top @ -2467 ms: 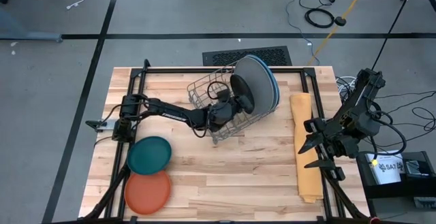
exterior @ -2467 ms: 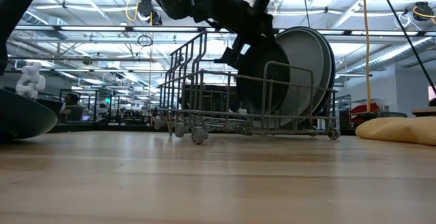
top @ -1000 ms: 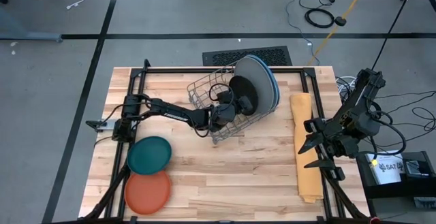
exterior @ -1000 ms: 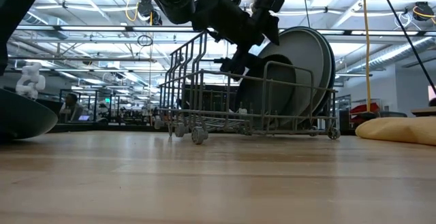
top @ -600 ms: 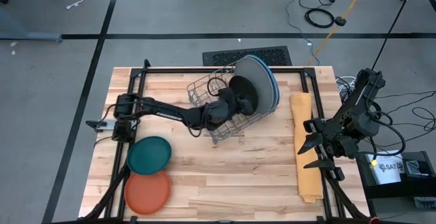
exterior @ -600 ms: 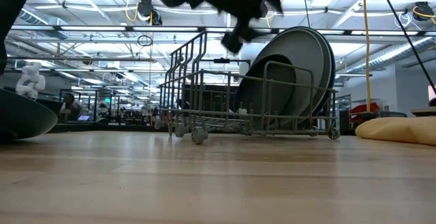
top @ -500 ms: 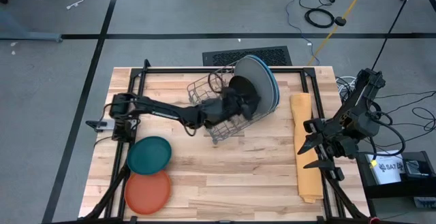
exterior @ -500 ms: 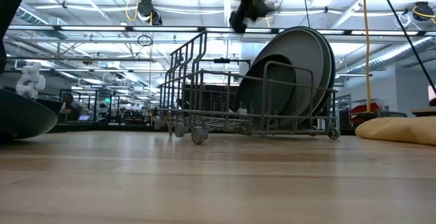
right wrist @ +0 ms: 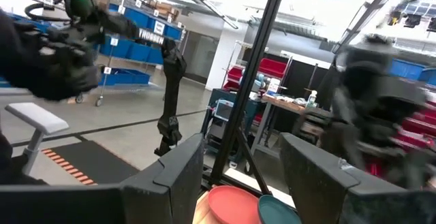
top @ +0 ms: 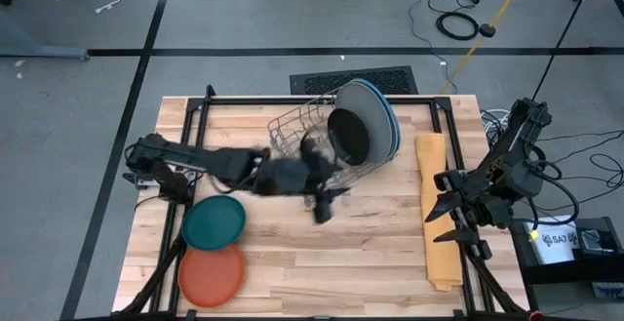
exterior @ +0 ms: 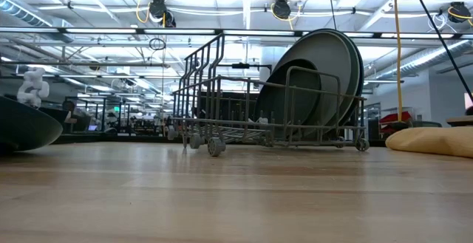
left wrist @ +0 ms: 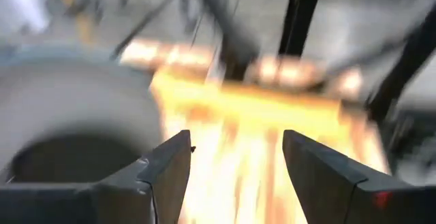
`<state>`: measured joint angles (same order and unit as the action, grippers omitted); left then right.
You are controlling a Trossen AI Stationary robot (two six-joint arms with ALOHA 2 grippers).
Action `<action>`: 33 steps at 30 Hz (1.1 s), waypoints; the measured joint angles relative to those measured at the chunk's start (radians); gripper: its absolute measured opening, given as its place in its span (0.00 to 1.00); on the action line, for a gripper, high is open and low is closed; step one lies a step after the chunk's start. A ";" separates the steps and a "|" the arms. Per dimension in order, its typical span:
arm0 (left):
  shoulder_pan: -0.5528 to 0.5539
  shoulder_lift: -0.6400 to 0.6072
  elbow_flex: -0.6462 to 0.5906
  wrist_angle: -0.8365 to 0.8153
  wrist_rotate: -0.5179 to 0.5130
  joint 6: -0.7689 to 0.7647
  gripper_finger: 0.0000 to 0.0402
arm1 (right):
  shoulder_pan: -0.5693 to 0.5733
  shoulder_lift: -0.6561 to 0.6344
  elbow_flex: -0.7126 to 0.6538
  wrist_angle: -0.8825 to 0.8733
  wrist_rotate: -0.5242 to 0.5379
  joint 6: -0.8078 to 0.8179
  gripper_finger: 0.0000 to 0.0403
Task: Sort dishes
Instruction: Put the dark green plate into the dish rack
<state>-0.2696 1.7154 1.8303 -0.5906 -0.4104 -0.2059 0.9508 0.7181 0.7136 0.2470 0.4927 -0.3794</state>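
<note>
2 dark jointed arms, black cables, broad dark fingers [left wrist: 163, 176]

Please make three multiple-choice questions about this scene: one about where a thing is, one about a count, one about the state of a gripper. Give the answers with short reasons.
1. Where is the black plate?
A. flat on the table beside the teal plate
B. standing in the wire rack against the larger plates
C. on the yellow cloth

2. How many plates lie flat on the table outside the rack?
A. two
B. none
C. four

3. How is the left gripper?
A. shut on the black plate
B. shut on the cloth
C. open and holding nothing

Answers:
1 B: the high view shows it upright in the rack, leaning on the grey plate.
2 A: only the teal plate and the orange plate lie on the wood.
3 C: the left wrist view shows its fingers apart with nothing between them.
</note>
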 joint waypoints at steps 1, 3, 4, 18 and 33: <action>-0.031 0.006 0.043 -0.130 -0.038 -0.040 0.57 | 0.000 0.000 0.000 -0.005 0.000 0.000 0.46; -0.091 0.011 0.083 -0.328 -0.094 -0.167 0.57 | 0.000 0.000 0.000 -0.013 0.005 0.000 0.46; -0.118 0.013 0.084 -0.420 -0.105 -0.242 0.57 | 0.000 0.000 0.000 -0.016 0.006 -0.001 0.46; -0.341 0.139 -0.163 -0.816 0.244 -0.952 0.57 | 0.000 0.000 0.000 -0.014 0.006 -0.002 0.46; -0.342 0.196 -0.354 -0.909 0.447 -1.045 0.57 | 0.000 0.000 0.000 -0.012 0.005 0.019 0.46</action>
<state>-0.6113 1.9118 1.4761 -1.4998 0.0364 -1.2509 0.9508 0.7185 0.7136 0.2352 0.4973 -0.3603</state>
